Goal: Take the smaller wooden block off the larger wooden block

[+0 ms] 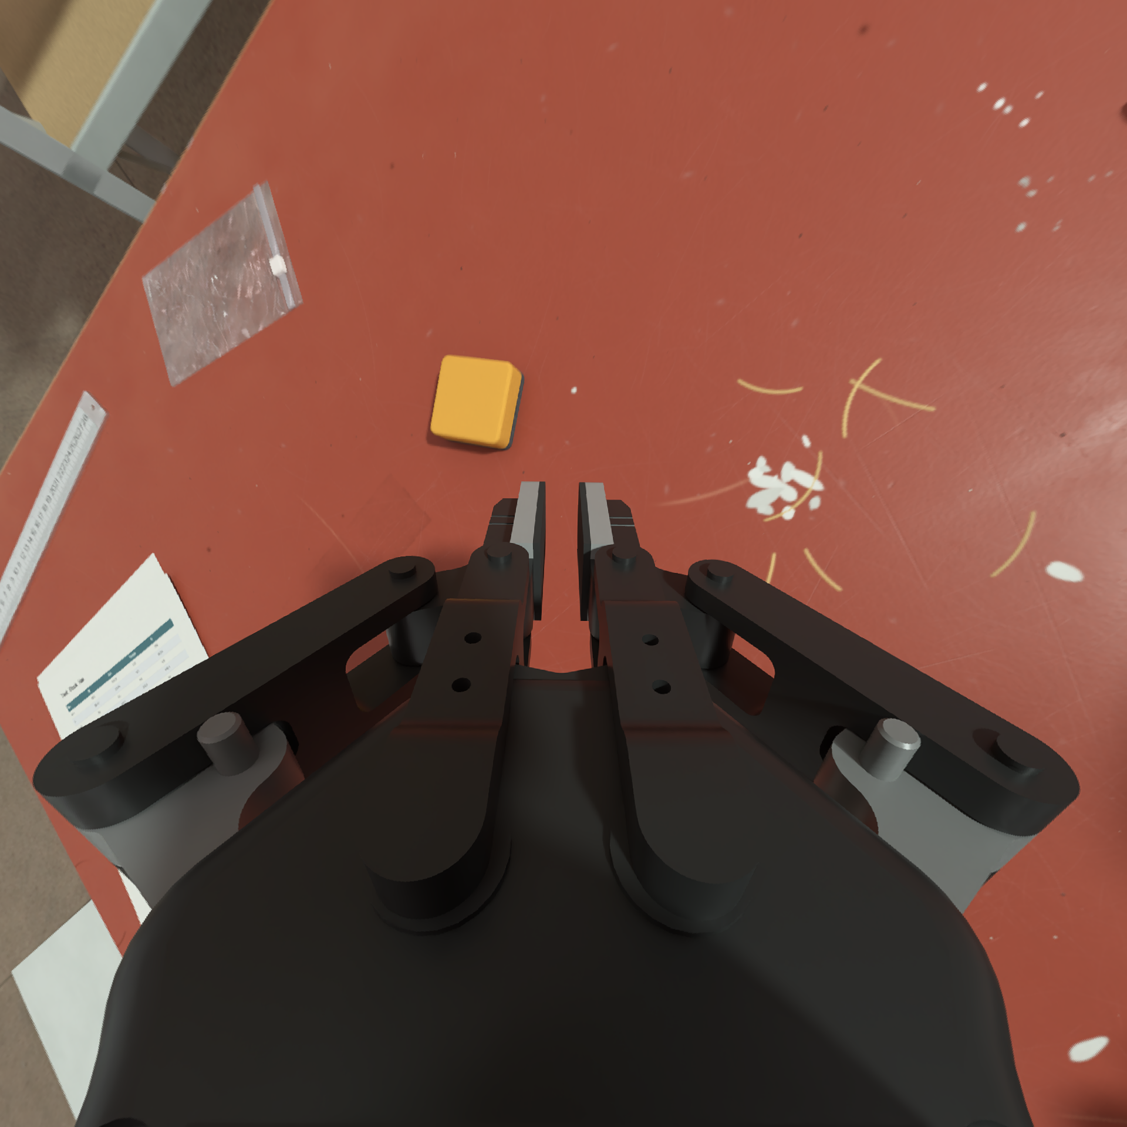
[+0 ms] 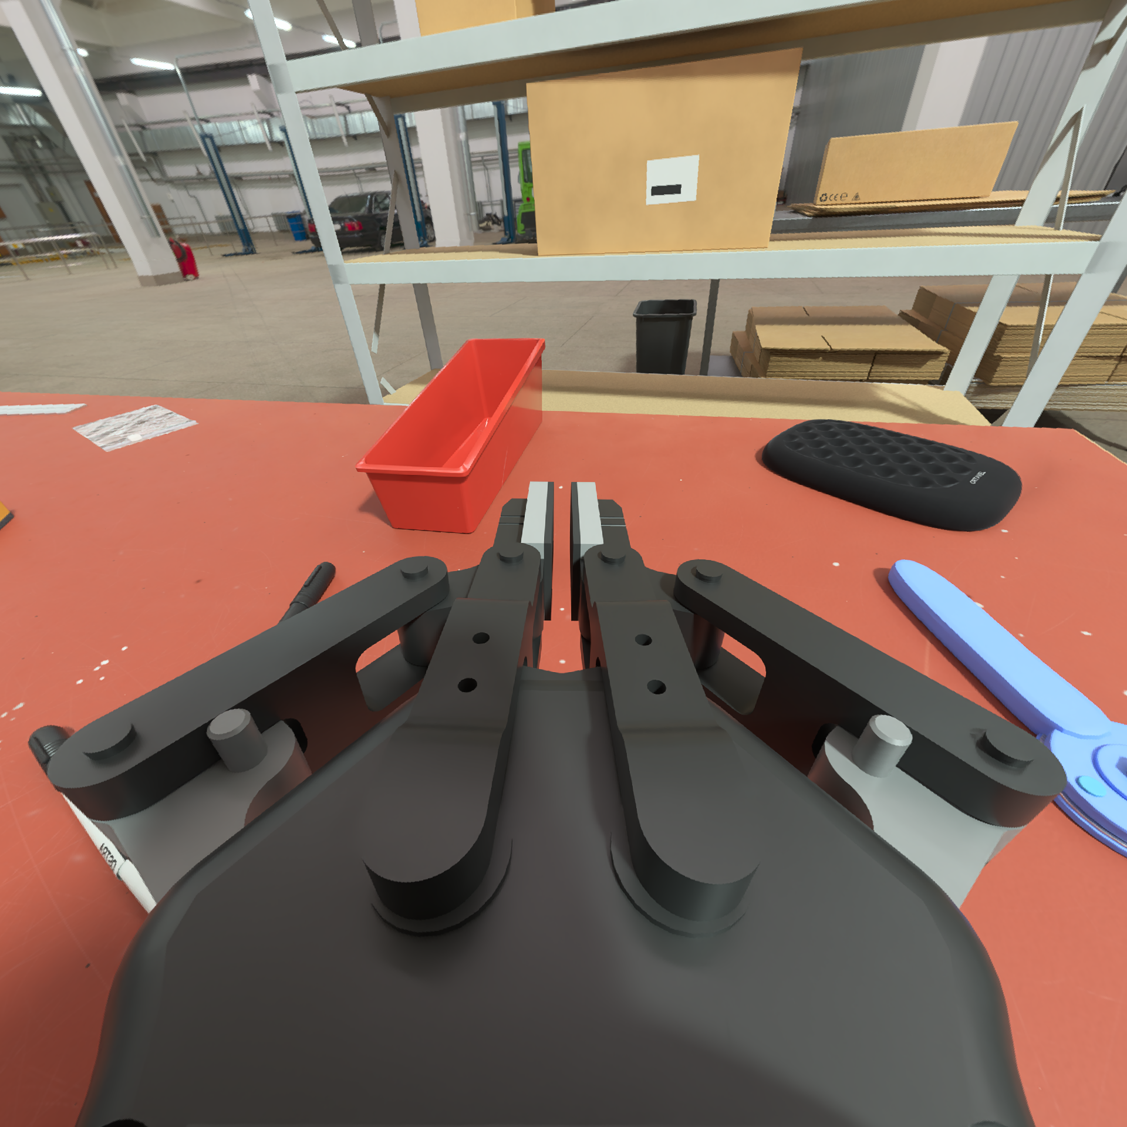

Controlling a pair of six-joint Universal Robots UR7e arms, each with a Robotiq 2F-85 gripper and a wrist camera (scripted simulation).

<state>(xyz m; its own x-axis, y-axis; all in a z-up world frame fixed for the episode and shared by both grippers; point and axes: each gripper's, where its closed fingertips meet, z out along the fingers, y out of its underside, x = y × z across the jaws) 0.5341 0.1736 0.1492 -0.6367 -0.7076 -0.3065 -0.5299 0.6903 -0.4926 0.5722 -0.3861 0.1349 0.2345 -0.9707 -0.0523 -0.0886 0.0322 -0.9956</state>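
Observation:
No wooden block shows in either view. In the left wrist view my left gripper (image 1: 561,485) hangs over the red table (image 1: 671,244), its fingers nearly together with nothing between them. A yellow-orange square pad with a dark base (image 1: 474,401) lies just beyond and to the left of its fingertips. In the right wrist view my right gripper (image 2: 562,485) is low over the table, its fingers close together and empty, pointing at the near end of a red bin (image 2: 451,439).
On the left lie a clear plastic bag (image 1: 219,283), a ruler (image 1: 52,506) and a printed sheet (image 1: 122,652) near the table edge. By the right gripper are a black dimpled pad (image 2: 890,472), a blue tool (image 2: 1000,665) and a black pen (image 2: 311,585). Shelving stands behind the table.

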